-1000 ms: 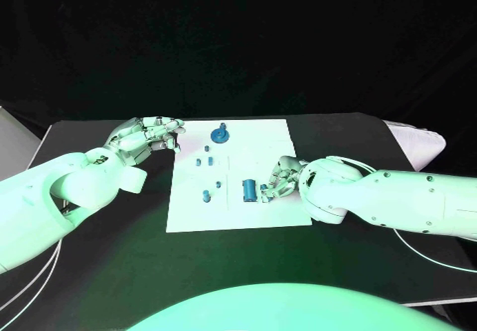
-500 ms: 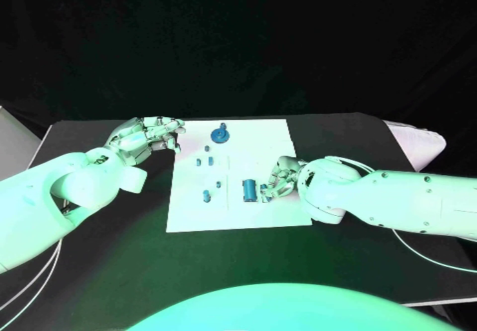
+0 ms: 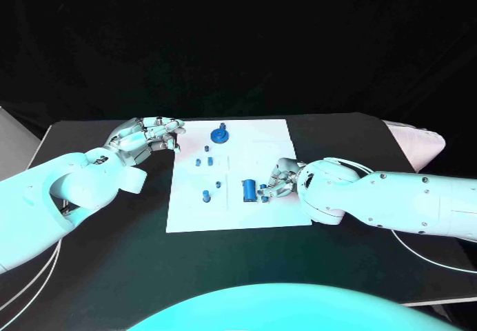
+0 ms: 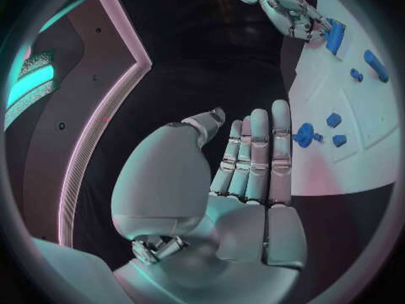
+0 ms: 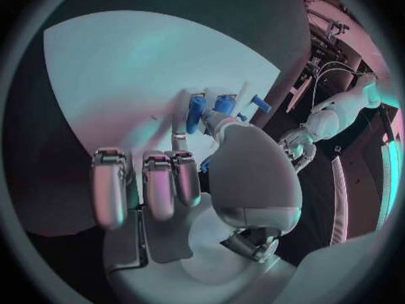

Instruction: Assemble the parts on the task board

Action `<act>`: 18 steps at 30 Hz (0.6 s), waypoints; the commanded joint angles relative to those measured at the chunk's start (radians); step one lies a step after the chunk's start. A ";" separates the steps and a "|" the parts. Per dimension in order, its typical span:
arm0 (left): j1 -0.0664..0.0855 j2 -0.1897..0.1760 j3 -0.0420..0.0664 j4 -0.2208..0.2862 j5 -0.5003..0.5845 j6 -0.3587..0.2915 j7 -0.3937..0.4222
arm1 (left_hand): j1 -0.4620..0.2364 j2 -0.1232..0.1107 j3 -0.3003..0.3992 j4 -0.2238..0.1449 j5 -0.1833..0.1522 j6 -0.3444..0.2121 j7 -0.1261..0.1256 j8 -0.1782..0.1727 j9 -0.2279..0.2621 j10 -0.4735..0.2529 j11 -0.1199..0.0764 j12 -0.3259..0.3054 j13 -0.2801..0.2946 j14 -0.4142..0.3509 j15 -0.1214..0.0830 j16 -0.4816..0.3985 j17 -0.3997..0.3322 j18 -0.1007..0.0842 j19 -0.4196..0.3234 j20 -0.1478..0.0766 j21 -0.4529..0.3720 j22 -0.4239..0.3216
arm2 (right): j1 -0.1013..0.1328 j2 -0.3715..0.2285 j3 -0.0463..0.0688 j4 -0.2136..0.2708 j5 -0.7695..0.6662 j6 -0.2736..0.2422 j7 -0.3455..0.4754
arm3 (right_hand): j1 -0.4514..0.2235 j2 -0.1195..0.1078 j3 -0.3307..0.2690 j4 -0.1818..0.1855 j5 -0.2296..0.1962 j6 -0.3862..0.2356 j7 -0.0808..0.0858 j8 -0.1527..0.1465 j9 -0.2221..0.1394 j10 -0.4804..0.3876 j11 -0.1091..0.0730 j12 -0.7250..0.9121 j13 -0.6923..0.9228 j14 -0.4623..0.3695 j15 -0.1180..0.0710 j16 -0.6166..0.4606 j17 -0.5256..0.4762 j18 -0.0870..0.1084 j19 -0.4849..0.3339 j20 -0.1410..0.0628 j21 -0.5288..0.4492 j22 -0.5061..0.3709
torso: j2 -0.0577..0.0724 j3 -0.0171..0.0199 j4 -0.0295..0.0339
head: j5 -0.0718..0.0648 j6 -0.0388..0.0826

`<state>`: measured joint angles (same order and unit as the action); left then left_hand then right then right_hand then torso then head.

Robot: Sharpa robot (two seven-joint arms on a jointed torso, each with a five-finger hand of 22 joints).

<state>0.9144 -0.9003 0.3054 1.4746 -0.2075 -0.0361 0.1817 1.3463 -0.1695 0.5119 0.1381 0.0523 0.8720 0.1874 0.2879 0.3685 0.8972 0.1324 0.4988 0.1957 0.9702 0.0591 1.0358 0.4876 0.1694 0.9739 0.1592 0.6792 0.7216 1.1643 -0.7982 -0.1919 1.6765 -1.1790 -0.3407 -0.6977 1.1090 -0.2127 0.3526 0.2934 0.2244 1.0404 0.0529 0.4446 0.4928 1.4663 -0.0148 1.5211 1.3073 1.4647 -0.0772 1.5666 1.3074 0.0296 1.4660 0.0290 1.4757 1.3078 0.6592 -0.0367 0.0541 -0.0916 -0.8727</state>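
Blue part [image 3: 249,189] just beside right hand [image 3: 279,181] fingertips (grip unclear), left hand [image 3: 147,137] empty, fingers together

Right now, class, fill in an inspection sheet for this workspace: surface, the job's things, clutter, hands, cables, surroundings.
Surface: black table, with the white task board lying flat in its middle.
Job's things: blue parts on the board, a round knobbed part at its far end, small pegs down the left half, a larger cylinder beside the right hand.
Clutter: nothing seen.
Hands: left hand off the board's far left corner, fingers straight and together, holding nothing. Right hand at the cylinder; whether it grips a part cannot be told.
Cables: thin white cables under the right arm.
Surroundings: dark background; a pale object at the table's right edge.
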 commanded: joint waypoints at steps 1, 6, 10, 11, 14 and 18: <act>-0.001 0.001 0.000 0.002 -0.006 0.016 0.004 | -0.004 0.007 0.000 0.004 0.001 -0.008 -0.001 0.004 -0.001 -0.007 -0.002 -0.004 -0.001 -0.001 0.005 -0.003 0.001 0.014 0.004 0.000 -0.007 -0.002 | -0.002 -0.001 0.000 0.004 -0.002 -0.011 -0.010 | -0.019 0.003 -0.031 0.000 -0.010 0.003 0.006 -0.006 -0.001 0.070 0.001 -0.007 0.222 0.106 0.001 0.004 0.263 -0.012 0.086 0.001 -0.002 0.239 | 0.000 -0.0002 -0.0002 | 0.001 0.000; -0.001 0.002 0.000 0.002 -0.007 0.017 0.003 | -0.004 0.007 0.000 0.004 0.001 -0.008 -0.001 0.004 -0.001 -0.007 -0.002 -0.004 -0.001 -0.001 0.005 -0.003 0.001 0.014 0.004 0.000 -0.007 -0.002 | -0.002 -0.006 0.000 0.008 -0.004 -0.014 -0.008 | -0.022 0.004 -0.046 0.000 -0.013 0.002 0.006 -0.008 -0.001 0.068 0.001 -0.011 0.219 0.106 0.001 0.004 0.263 -0.012 0.085 0.001 -0.005 0.239 | 0.000 -0.0003 0.0000 | 0.001 0.000; -0.001 0.002 0.000 0.001 -0.008 0.018 0.002 | -0.004 0.008 -0.001 0.007 0.001 -0.008 -0.001 0.005 -0.002 -0.007 -0.002 -0.003 -0.001 -0.001 0.005 -0.003 0.002 0.014 0.005 0.000 -0.008 -0.003 | -0.004 -0.012 0.000 0.014 -0.007 -0.019 -0.006 | -0.022 0.003 -0.056 0.000 -0.014 0.001 0.006 -0.008 -0.002 0.067 0.001 -0.014 0.217 0.106 0.001 0.004 0.263 -0.011 0.085 0.001 -0.006 0.239 | 0.000 0.0003 0.0000 | 0.001 0.000; -0.001 0.002 0.000 0.001 -0.008 0.019 0.002 | -0.004 0.008 -0.001 0.007 0.001 -0.008 -0.001 0.005 -0.002 -0.007 -0.002 -0.003 -0.001 -0.001 0.005 -0.003 0.002 0.014 0.005 0.000 -0.008 -0.003 | -0.004 -0.014 0.000 0.015 -0.007 -0.020 -0.005 | -0.022 0.003 -0.056 0.000 -0.014 0.001 0.006 -0.008 -0.002 0.067 0.001 -0.014 0.217 0.106 0.001 0.004 0.263 -0.011 0.085 0.001 -0.006 0.239 | 0.000 0.0005 0.0001 | 0.001 0.000; -0.001 0.003 0.000 0.000 -0.008 0.020 0.002 | -0.004 0.008 -0.001 0.007 0.001 -0.008 -0.001 0.005 -0.002 -0.007 -0.002 -0.003 -0.001 -0.001 0.005 -0.003 0.002 0.014 0.005 0.000 -0.008 -0.003 | -0.005 -0.022 0.000 0.022 -0.010 -0.025 -0.003 | -0.022 0.003 -0.060 0.000 -0.014 0.001 0.006 -0.009 -0.002 0.067 0.001 -0.014 0.217 0.106 0.001 0.004 0.263 -0.011 0.085 0.001 -0.005 0.239 | 0.000 0.0006 0.0004 | 0.002 0.000; -0.001 0.003 0.000 0.000 -0.008 0.020 0.002 | -0.004 0.008 -0.001 0.007 0.001 -0.008 -0.001 0.005 -0.002 -0.007 -0.002 -0.003 -0.001 -0.001 0.005 -0.003 0.002 0.014 0.005 0.000 -0.008 -0.003 | -0.005 -0.036 0.000 0.031 -0.017 -0.033 0.002 | -0.007 0.005 -0.067 -0.002 -0.012 0.001 0.005 -0.009 -0.002 0.067 0.001 -0.014 0.217 0.106 0.001 0.004 0.263 -0.012 0.085 0.001 -0.005 0.239 | 0.000 0.0006 -0.0002 | 0.003 0.000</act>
<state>0.9144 -0.8992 0.3054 1.4733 -0.2116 -0.0341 0.1797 1.3462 -0.1695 0.5119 0.1380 0.0523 0.8720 0.1874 0.2878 0.3686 0.8972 0.1323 0.4988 0.1957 0.9702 0.0591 1.0359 0.4884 0.1694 0.9738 0.1592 0.6747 0.7198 1.1604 -0.8317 -0.1919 1.7036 -1.1812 -0.3625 -0.6983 1.0936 -0.2067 0.2903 0.2917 0.2167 1.0404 0.0529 0.4408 0.4924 1.4663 -0.0148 1.5117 1.3080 1.4647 -0.0772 1.5666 1.3074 0.0296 1.4660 0.0290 1.4757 1.3076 0.6592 -0.0364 0.0542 -0.0895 -0.8727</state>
